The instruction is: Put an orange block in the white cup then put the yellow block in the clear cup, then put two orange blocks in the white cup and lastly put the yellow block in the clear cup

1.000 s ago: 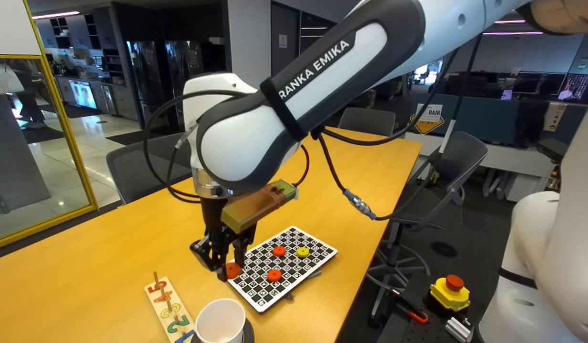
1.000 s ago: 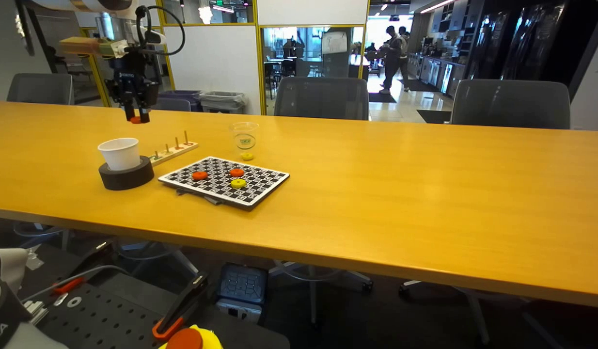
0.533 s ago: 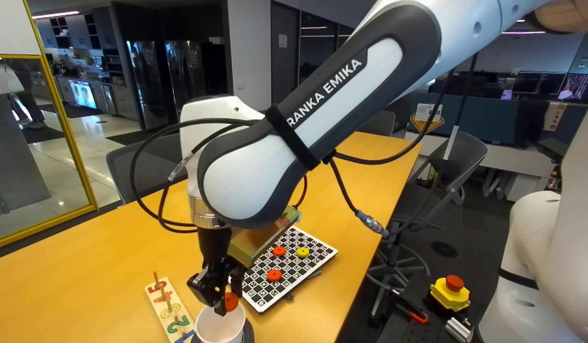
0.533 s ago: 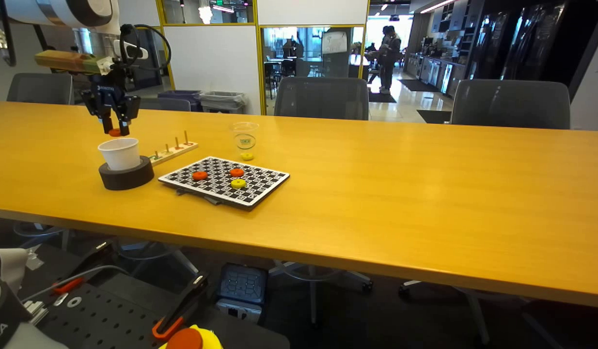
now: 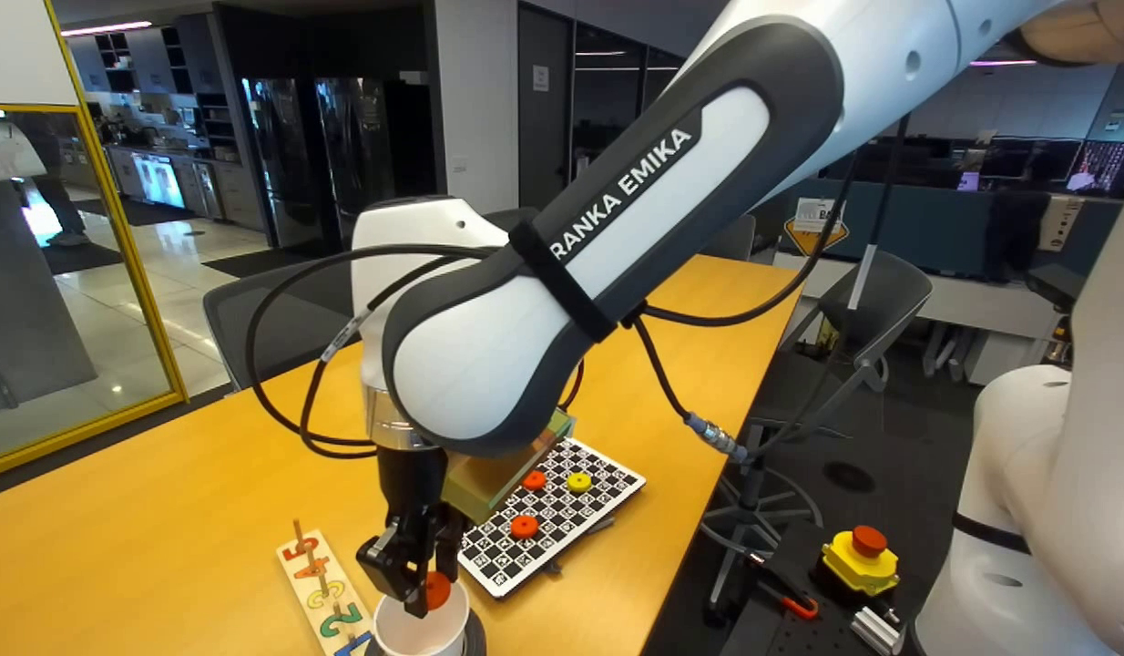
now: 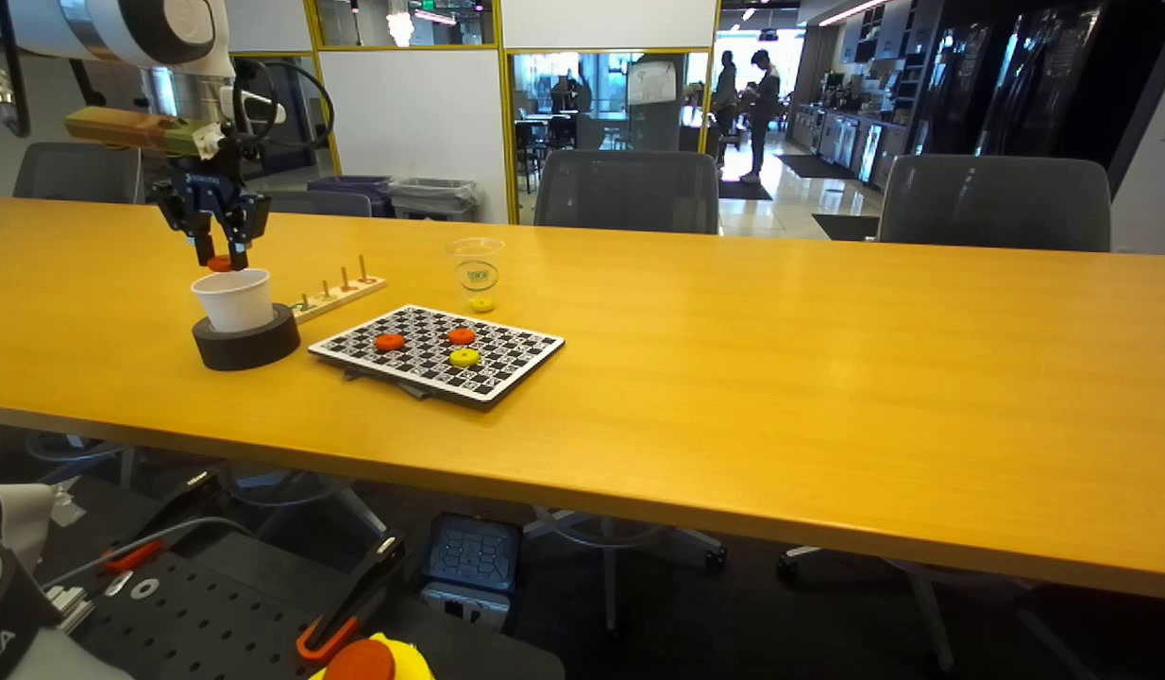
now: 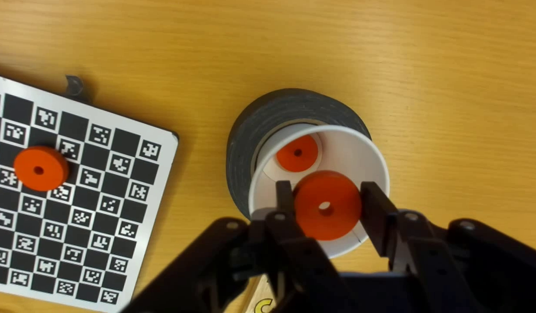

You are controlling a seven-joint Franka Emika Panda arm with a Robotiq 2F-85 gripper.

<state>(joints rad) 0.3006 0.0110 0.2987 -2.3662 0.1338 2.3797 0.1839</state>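
My gripper (image 7: pixel 325 195) is shut on a round orange block (image 7: pixel 333 224) with a hole in its middle. It holds the block just above the mouth of the white cup (image 6: pixel 235 304). Down inside that cup lies another orange block (image 7: pixel 297 154). On the checkered board rest two more orange blocks, one nearer the cup (image 6: pixel 389 342) and one farther back (image 6: pixel 461 335). A yellow block (image 6: pixel 464 358) is on the board too. The clear cup (image 6: pixel 476 264) stands behind the board in an exterior view, with a yellow block (image 6: pixel 481 305) at its bottom.
The white cup sits in a black tape roll (image 6: pixel 247 351). A wooden number strip with upright pegs (image 5: pixel 323 588) lies close beside it. The checkered board (image 5: pixel 500 579) is a short way off, slightly raised from the table (image 6: pixel 781 397).
My gripper has come down and across from beside the board to over the white cup, carrying the orange block. The last half second shows only a small further descent.
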